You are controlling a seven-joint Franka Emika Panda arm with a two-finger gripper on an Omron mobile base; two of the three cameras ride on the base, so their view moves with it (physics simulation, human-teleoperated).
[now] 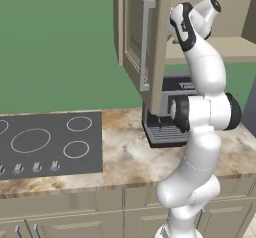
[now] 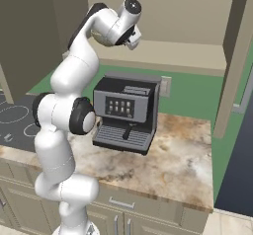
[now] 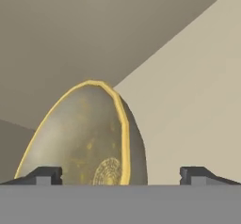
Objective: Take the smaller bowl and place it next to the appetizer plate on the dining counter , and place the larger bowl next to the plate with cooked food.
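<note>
A: While the arm reached up into the open wall cupboard, where did the smaller bowl sit?

B: On the cupboard shelf, dead ahead of the tool in the hand view. The smaller bowl looked tan with a yellowish rim, seen at a roll, its mouth towards the camera.

A: Tool state?

B: Released. Both tips stood wide apart, one either side of the bowl's near edge, nothing between them touching.

A: Step in hand?

B: My reading: the approach to the first pick. No bowl lifted yet.

A: Below the cupboard?

B: A coffee machine on the marbled worktop, cooktop to its left.

A: Next move?

B: Likely push farther in so one tip passes inside the rim, then clench. The shelf looked tight, so lift-out needs care.
</note>
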